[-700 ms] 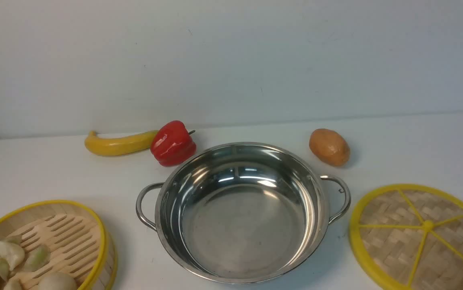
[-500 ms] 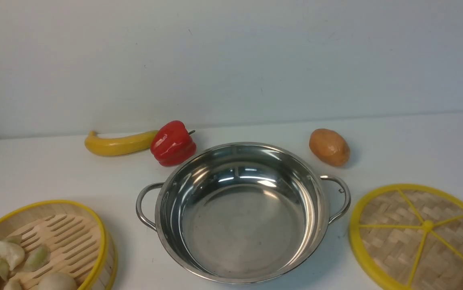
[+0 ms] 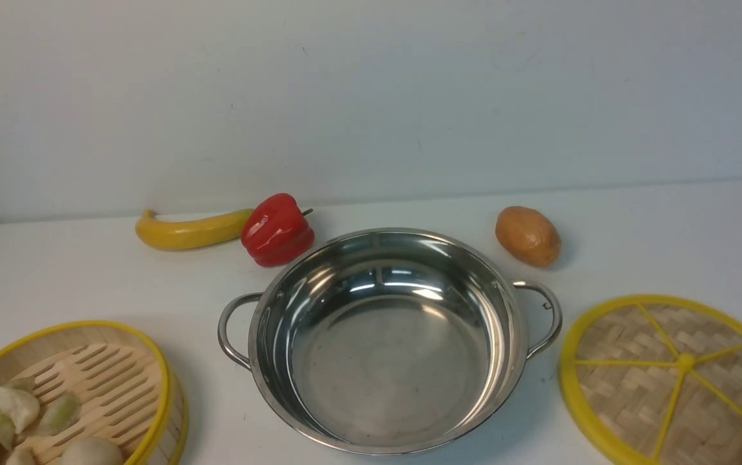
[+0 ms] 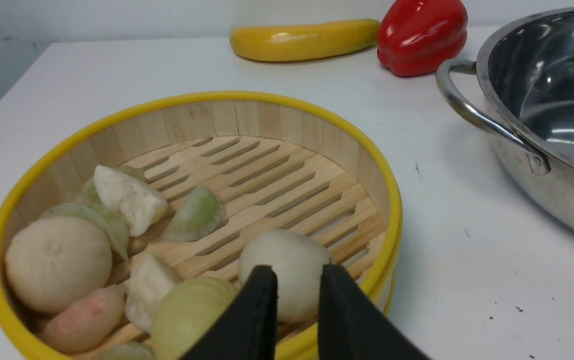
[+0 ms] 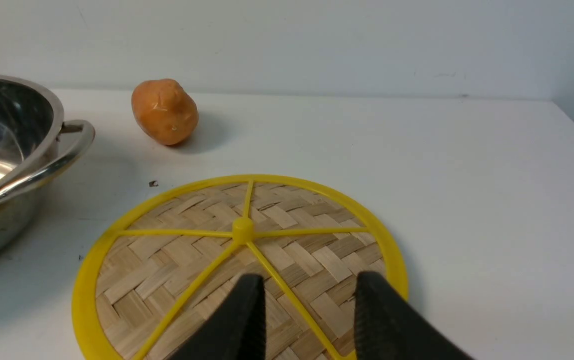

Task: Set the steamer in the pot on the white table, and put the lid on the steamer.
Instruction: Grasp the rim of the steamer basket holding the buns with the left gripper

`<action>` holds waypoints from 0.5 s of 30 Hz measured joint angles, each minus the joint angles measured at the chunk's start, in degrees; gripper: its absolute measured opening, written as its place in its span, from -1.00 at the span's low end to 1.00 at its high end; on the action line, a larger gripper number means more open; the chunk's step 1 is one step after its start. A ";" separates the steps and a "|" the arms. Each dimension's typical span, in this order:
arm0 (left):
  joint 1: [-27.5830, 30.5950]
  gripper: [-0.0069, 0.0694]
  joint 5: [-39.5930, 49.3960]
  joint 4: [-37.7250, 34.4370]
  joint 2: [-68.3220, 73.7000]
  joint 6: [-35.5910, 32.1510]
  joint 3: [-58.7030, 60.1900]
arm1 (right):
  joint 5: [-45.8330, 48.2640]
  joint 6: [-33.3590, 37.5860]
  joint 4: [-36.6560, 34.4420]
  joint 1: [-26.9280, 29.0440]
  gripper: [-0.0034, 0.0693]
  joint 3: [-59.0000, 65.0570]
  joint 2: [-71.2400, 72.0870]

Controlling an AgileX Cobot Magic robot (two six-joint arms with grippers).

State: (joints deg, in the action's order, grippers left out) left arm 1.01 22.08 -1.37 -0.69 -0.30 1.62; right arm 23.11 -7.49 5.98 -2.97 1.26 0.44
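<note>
The steamer (image 3: pixel 107 376) is set on the table (image 3: pixel 86 278) left of the pot (image 3: pixel 383 361). The lid (image 3: pixel 642 387) is laid flat at the right. The left fingers (image 4: pixel 259 312) are held slightly apart at the steamer's rim. The right fingers (image 5: pixel 244 322) are partly open above the lid.

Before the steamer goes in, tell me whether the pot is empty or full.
Empty: the pot shows only its bare shiny floor. The steamer stands on the table to its left, and the lid lies to its right.
</note>
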 joint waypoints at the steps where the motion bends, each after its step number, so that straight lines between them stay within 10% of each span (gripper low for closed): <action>1: 0.00 -0.50 0.00 0.00 0.00 0.00 0.00 | 0.00 0.00 0.00 0.00 -0.24 0.00 0.00; 15: 0.00 -0.50 0.00 0.00 0.00 0.30 0.00 | 0.00 0.00 0.00 0.00 -0.24 0.00 0.00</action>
State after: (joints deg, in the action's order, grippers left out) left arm 1.01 22.08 -1.37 -0.69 0.00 1.62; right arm 23.11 -7.49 5.98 -2.97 1.26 0.44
